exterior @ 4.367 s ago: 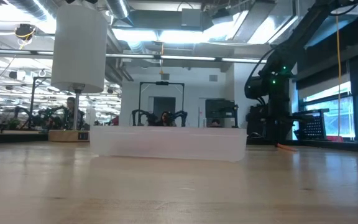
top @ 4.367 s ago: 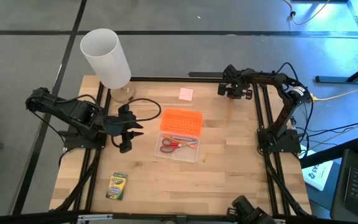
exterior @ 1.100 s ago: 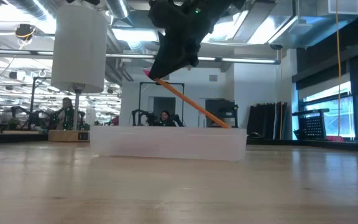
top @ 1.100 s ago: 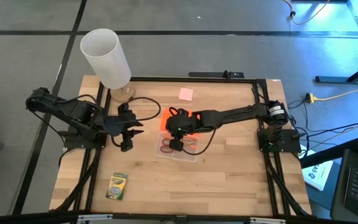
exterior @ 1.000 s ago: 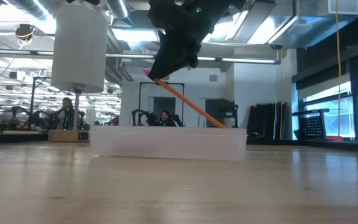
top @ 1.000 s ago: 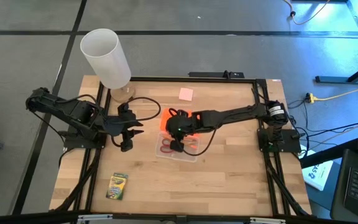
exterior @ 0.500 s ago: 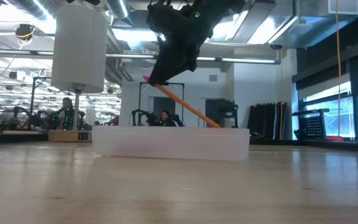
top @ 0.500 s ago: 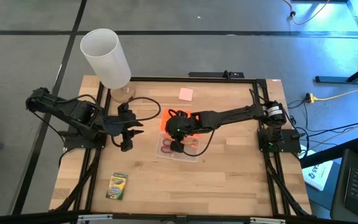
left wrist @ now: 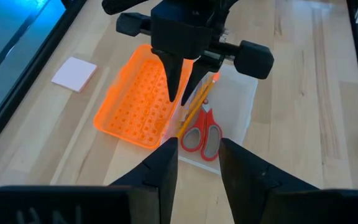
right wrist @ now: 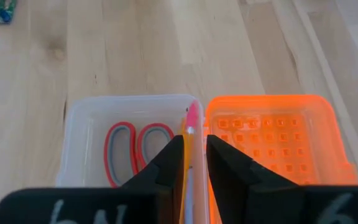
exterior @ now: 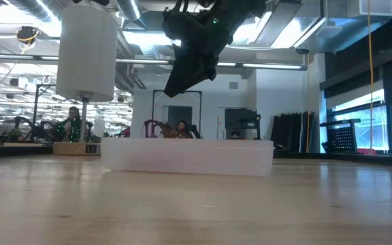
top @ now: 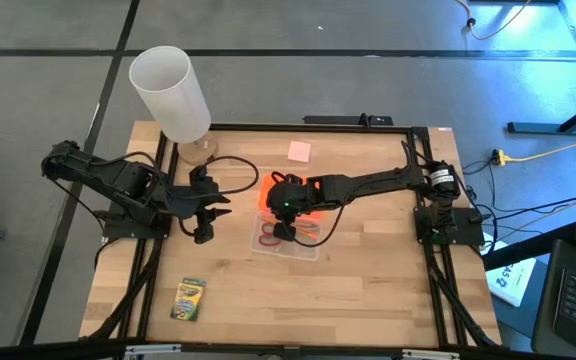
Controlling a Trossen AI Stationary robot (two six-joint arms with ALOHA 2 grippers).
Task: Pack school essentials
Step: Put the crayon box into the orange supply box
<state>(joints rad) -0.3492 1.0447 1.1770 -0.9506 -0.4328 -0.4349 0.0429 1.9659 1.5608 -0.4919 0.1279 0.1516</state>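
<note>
My right gripper (top: 284,222) hangs open, fingers pointing down, over the clear box (top: 308,250) at the table's middle, touching nothing. Under it in the box lie red-handled scissors (left wrist: 207,127) and orange and wood-coloured pencils (left wrist: 194,107); one pencil's pink rubber end (right wrist: 192,117) shows beyond the fingers. The orange lid (top: 313,190) lies beside the box, toward the far edge. The crayon box (top: 189,298) lies flat near the near-left corner, the pink sticky-note pad near the far edge. My left gripper (top: 220,208) waits open, left of the box.
A tall white cylinder (top: 171,95) stands at the far-left corner on a small base. Black frame rails run along the table's left and right sides. Bare wood shows between the clear box and the near edge. People sit in the room beyond the table.
The orange pencil slanted down from my right gripper into the clear box, held by its upper end. It has dropped out of the gripper and lies in the box. My right gripper stays above the box.
</note>
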